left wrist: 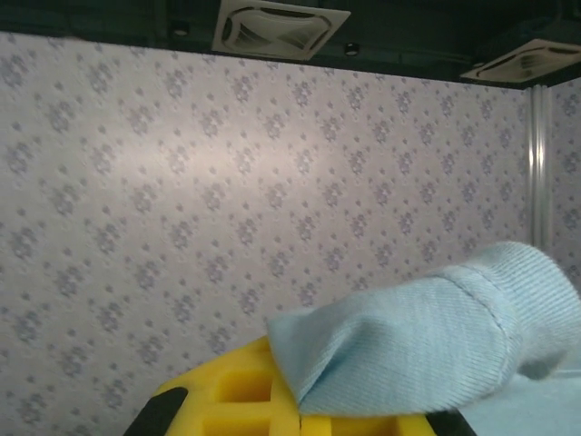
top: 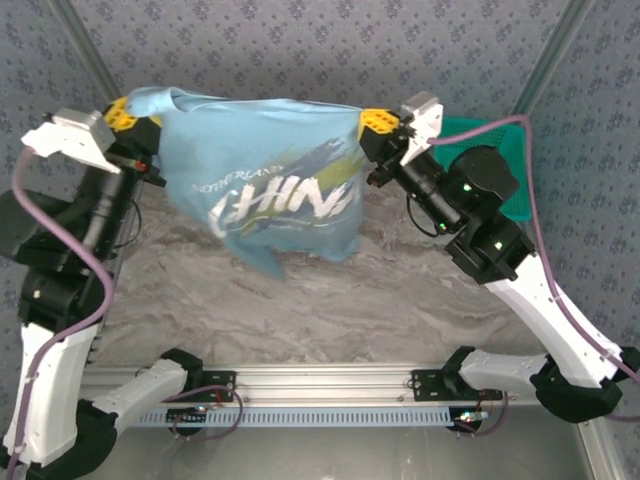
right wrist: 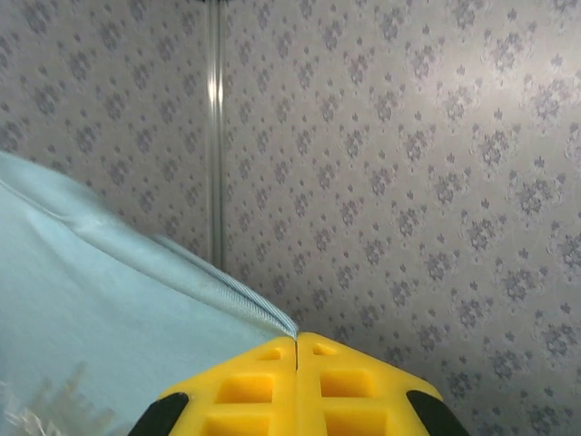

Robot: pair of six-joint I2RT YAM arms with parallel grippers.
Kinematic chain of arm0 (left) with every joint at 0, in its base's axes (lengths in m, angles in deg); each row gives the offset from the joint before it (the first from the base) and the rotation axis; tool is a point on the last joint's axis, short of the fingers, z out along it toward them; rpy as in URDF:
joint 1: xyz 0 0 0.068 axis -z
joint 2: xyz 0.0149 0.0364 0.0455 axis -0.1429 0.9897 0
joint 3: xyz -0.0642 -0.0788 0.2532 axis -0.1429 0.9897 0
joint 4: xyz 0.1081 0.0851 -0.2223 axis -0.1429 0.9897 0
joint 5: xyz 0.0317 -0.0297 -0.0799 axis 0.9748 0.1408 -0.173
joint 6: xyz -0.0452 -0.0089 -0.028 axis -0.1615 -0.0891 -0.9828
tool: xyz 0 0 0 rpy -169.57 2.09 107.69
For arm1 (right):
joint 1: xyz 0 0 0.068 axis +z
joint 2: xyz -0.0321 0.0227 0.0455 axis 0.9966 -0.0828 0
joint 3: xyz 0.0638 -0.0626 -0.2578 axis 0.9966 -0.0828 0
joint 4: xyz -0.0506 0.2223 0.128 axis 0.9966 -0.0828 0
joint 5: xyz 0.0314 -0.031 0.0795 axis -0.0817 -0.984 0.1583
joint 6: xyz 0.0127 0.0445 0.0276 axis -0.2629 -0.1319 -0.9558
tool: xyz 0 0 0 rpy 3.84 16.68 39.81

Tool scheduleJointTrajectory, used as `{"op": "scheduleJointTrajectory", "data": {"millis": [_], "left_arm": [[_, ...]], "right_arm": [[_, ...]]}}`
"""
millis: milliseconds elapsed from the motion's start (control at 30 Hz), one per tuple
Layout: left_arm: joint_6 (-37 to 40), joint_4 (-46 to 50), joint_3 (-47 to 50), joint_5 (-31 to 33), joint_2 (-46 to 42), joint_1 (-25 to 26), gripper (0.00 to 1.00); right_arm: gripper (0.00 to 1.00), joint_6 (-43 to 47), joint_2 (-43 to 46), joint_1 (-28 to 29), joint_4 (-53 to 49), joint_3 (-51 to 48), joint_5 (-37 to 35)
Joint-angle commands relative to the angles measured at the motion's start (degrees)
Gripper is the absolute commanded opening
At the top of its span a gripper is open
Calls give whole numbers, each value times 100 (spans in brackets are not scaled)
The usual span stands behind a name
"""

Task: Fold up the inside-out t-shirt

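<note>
The light blue t-shirt hangs in the air, stretched between both arms above the marbled table, its white lettering showing the right way round. My left gripper is shut on its left top corner. My right gripper is shut on its right top corner. In the left wrist view a fold of t-shirt bulges out over the closed yellow fingers. The right wrist view shows the t-shirt's hem pinched at the tip of the closed yellow fingers. The lower edge hangs loose near the table.
A teal mesh basket sits at the back right behind the right arm. Patterned walls surround the table. A metal rail runs along the near edge between the arm bases.
</note>
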Motion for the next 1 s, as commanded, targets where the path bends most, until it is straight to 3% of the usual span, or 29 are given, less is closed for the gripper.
{"op": "scheduleJointTrajectory", "data": {"millis": [0, 200, 333, 467, 700, 967], "left_arm": [[265, 851, -796, 128, 271, -50, 0], [-405, 1185, -953, -1111, 1134, 20, 0], [-546, 1022, -955, -1475, 1588, 742, 0], [-896, 1083, -1059, -1813, 1874, 1167, 0], [-1481, 955, 257, -936, 1274, 1087, 0], [-2660, 967, 3228, -50, 268, 249, 0]], "right_arm": [[0, 471, -77, -151, -210, 357, -827], [0, 270, -95, -1346, -547, 541, -1298], [0, 52, -132, -2189, -793, 774, -1140], [0, 17, -577, -2619, -1033, 1408, -724], [0, -36, -2399, -2257, -1424, 2882, 38], [0, 40, -5914, -962, -2303, 5362, 844]]}}
